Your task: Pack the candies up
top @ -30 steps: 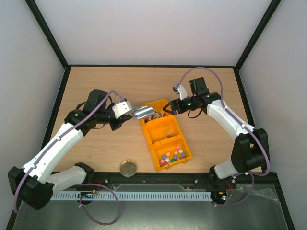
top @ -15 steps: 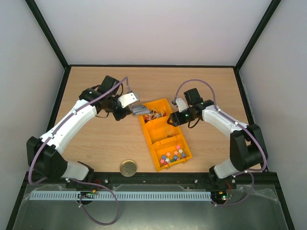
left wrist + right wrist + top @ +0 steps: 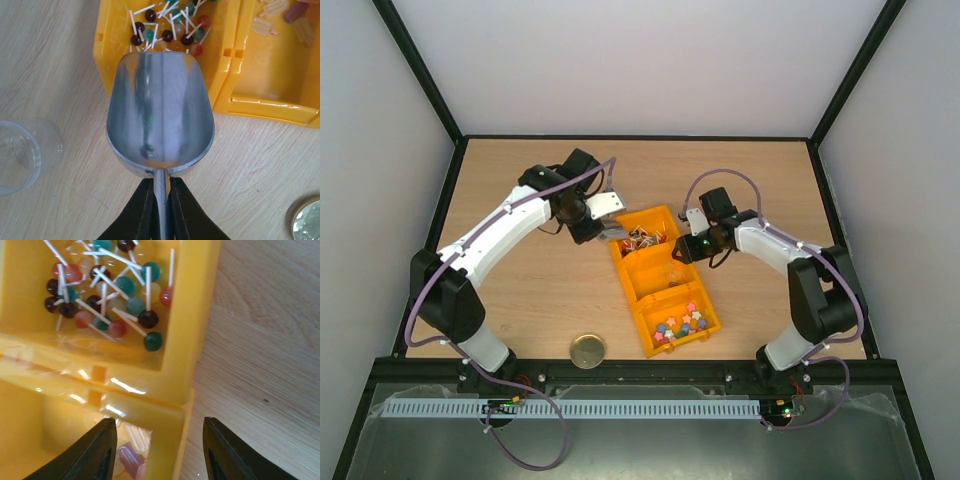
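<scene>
On the desk [image 3: 520,300] sits an orange 3-compt tray [image 3: 627,292]. L end effector [image 3: 161,187] is clenched on the metal scoop [image 3: 161,110] handle, scoop tip at the far compt's edge; R end effector [image 3: 157,440] is released, straddling the tray wall. Lollipops [image 3: 115,300] lie in the far compt, coloured candies [image 3: 680,322] in the near one.

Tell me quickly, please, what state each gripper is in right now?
Left gripper: shut on the handle of the metal scoop.
Right gripper: open, astride a wall of the orange tray, holding nothing.

Yellow-orange tray [image 3: 631,297], pink and blue candies [image 3: 680,322], silver scoop [image 3: 160,115], gold lid [image 3: 587,350], pale wood-grain table [image 3: 520,305]
</scene>
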### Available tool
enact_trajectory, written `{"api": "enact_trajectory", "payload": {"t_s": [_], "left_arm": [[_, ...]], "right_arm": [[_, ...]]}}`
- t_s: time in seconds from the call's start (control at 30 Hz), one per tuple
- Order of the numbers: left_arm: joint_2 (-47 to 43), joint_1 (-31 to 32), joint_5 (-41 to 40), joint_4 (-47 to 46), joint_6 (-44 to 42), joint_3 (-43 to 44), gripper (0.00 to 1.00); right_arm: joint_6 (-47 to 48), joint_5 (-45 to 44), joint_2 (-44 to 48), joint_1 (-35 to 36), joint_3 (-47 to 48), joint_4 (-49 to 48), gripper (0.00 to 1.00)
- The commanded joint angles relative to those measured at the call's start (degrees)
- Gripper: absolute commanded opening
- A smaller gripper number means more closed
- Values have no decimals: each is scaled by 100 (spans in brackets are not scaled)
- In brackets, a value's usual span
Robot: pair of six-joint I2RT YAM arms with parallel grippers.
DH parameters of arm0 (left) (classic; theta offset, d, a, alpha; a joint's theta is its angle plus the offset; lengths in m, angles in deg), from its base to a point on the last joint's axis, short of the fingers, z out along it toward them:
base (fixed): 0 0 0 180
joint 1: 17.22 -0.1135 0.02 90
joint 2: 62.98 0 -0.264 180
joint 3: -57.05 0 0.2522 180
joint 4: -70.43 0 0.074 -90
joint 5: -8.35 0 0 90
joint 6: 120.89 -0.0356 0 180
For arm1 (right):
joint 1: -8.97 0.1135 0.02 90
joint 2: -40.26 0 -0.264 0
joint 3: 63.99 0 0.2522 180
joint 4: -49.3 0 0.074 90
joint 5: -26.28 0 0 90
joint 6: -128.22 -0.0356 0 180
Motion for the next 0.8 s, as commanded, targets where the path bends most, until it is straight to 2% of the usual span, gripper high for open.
{"api": "enact_trajectory", "payload": {"t_s": [0.0,0.23,0.37,0.5,0.67,0.77], "left_arm": [[-26,0,-245,161,171,272,2],[-71,0,-297,-15,367,258,2],[-113,-9,-379,-63,423,216,2],[-187,-25,-410,-63,433,143,2],[-243,-154,-337,-32,436,170,2],[-316,-254,-235,-21,458,225,2]], "right_arm": [[-195,-296,-266,33,-54,0,48],[-182,-1213,-259,406,-36,-69,48],[-280,-1579,-357,542,-47,-108,44],[-398,-1574,-490,542,31,-57,31],[-341,-1063,-449,506,-45,-196,12],[-288,-608,-451,396,-181,-381,4]]}}
